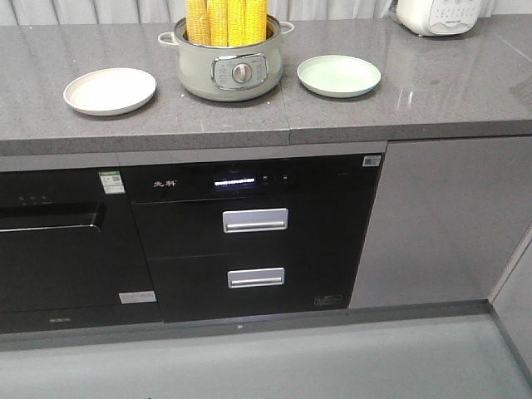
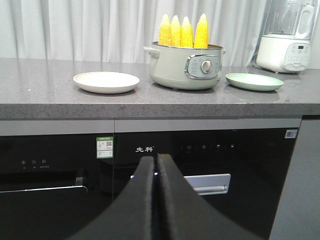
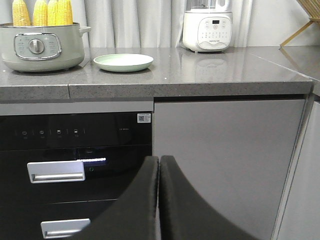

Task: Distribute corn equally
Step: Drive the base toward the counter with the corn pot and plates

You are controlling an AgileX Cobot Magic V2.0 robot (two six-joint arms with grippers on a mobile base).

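Several yellow corn (image 1: pixel 226 21) cobs stand upright in a pale green electric pot (image 1: pixel 229 71) at the middle of the grey counter. The corn (image 2: pixel 182 31) also shows in the left wrist view, and the corn (image 3: pixel 42 12) in the right wrist view. A cream plate (image 1: pixel 110 91) lies left of the pot and a light green plate (image 1: pixel 338 76) right of it; both are bare. My left gripper (image 2: pixel 156 159) is shut with nothing in it, low in front of the black appliance. My right gripper (image 3: pixel 159 160) is shut and empty too, below counter height. Neither gripper shows in the front view.
A white blender base (image 1: pixel 439 15) stands at the back right of the counter (image 1: pixel 432 100). Below the counter edge are a black oven (image 1: pixel 58 241), a black drawer unit with silver handles (image 1: pixel 255 219) and a grey cabinet door (image 1: pixel 440 224). White curtains hang behind.
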